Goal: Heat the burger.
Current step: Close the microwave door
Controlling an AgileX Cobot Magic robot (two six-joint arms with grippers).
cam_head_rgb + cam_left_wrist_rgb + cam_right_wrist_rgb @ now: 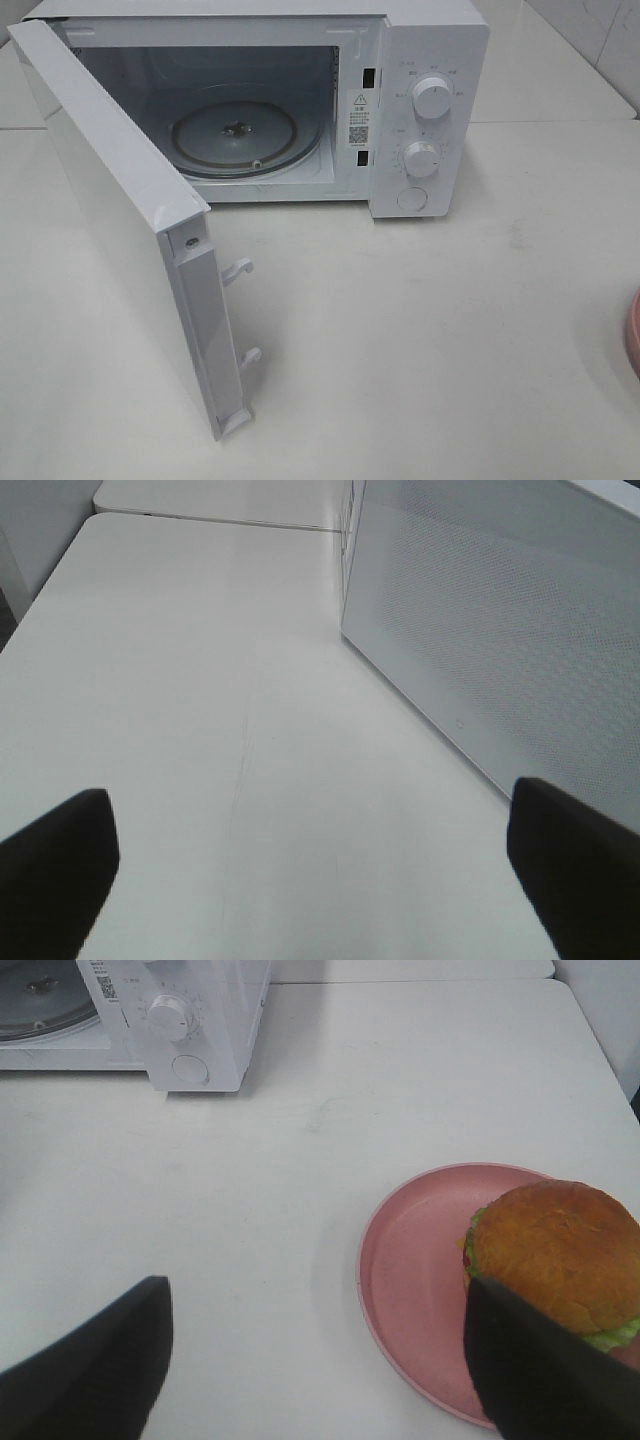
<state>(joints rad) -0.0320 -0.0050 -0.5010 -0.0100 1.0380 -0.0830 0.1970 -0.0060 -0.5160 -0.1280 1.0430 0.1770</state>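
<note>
The white box-shaped microwave oven (300,100) stood on the smooth white table (420,340) with its flat white door (120,220) swung wide open. Inside sat the round clear glass turntable (245,135), and nothing was on it. So the first job looked done: the oven was ready for food.

The small round burger with the golden-brown bun and green and red filling (560,1260) was not in the oven. It sat on the round pink plate (420,1290), on the table well away from the oven. The right fingers (320,1355) were spread wide and held nothing. The burger was just past one dark finger (540,1370), off to that side and not between the two, so the fingers were not lined up on it yet.

The left fingers (320,855) were spread wide too, and empty (only their dark tips showed). Between them was bare table, and the dotted white outside of the open door (500,630) stood just past one finger.

Most of the job seemed left to do. The burger would need to go into the oven, the door would need shutting, and one of the two round white knobs (432,98) would need turning to start the heat. I would guess the right arm goes for the burger next.
</note>
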